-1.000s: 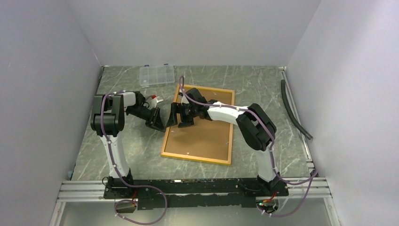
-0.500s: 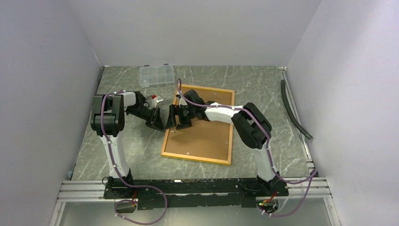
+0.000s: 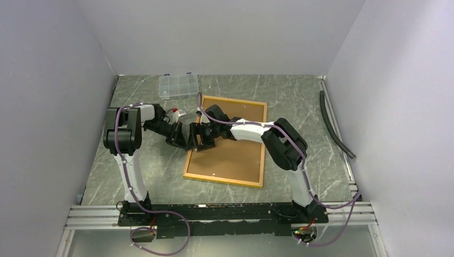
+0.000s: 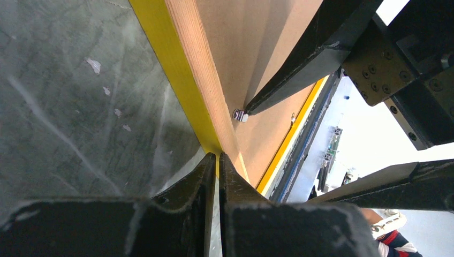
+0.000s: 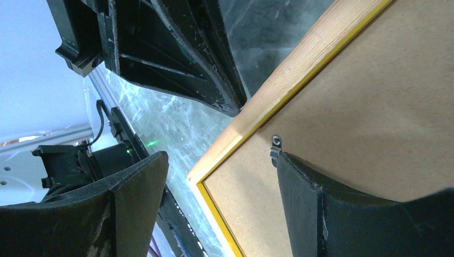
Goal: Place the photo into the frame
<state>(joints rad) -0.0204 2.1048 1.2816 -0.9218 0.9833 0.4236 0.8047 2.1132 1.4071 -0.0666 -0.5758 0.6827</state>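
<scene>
Jaws of left gripper (image 4: 217, 156) press together at frame (image 4: 198, 64) edge; right gripper (image 5: 219, 158), spread, should swing clip (image 5: 275, 144) aside gently.

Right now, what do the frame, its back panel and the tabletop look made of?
Frame: pale wood, grain showing, with a glossy yellow painted edge. Back panel: matte brown, grainless, probably fibreboard or cardboard. Tabletop: grey-green with white veins and slight sheen, marble or a printed imitation.
</scene>
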